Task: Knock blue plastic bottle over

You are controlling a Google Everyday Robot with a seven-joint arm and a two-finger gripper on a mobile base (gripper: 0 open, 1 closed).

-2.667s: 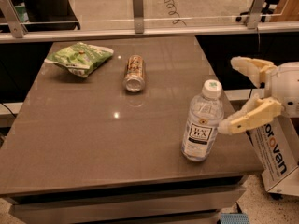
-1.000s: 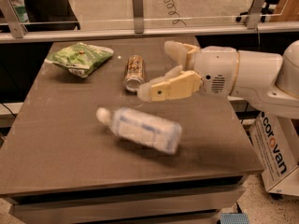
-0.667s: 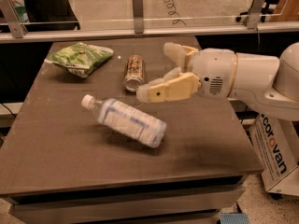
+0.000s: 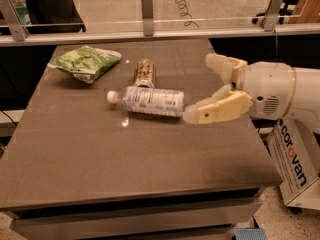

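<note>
The blue plastic bottle [image 4: 150,101] has rolled back across the bench [image 4: 125,159] and lies on its side, cap leftward, just in front of the tan drink can [image 4: 144,73], while the claw [image 4: 200,88] has drawn rightward, spread open and empty, lower finger just beside the bottle's base.

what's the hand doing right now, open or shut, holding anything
The hand: open, holding nothing, above the right side of the table, just beside the base of the blue plastic bottle lying on its side.
</note>
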